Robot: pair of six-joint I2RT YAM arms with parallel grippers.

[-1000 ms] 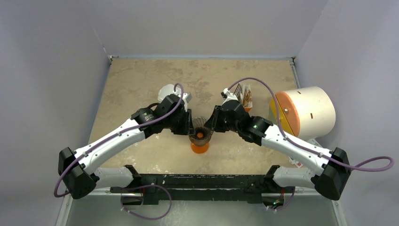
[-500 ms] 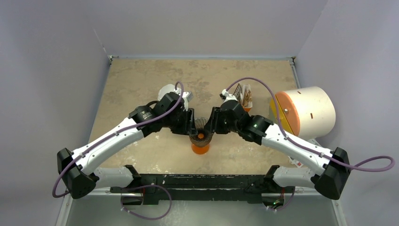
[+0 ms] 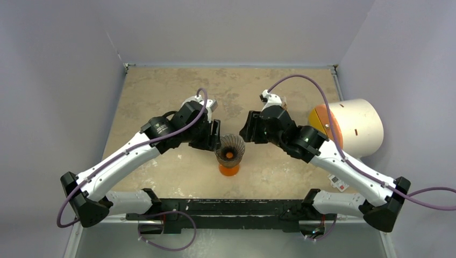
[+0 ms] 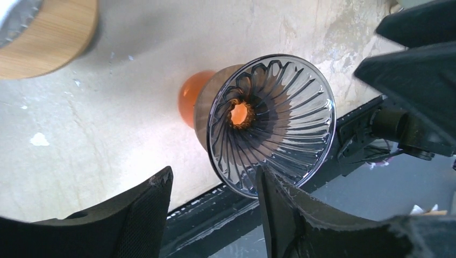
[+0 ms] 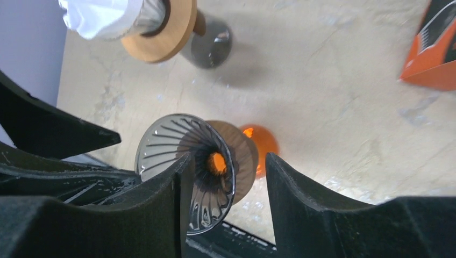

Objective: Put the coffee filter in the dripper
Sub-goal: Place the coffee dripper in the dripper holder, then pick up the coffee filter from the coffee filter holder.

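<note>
The dripper (image 3: 230, 146) stood on the counter (image 3: 161, 86). The left tool (image 4: 213, 185) at its 9 o'clock and the right tool (image 5: 227, 158) at 2 o'clock both gaped wide, empty. The white filter (image 5: 99, 15) sat in a wooden holder (image 5: 166, 29) toward 11 o'clock.

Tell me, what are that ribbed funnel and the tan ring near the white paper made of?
The ribbed funnel looks like smoky clear glass or plastic, glossy: the table shows through it. The tan ring looks like matte pale wood, with faint grain lines.
</note>
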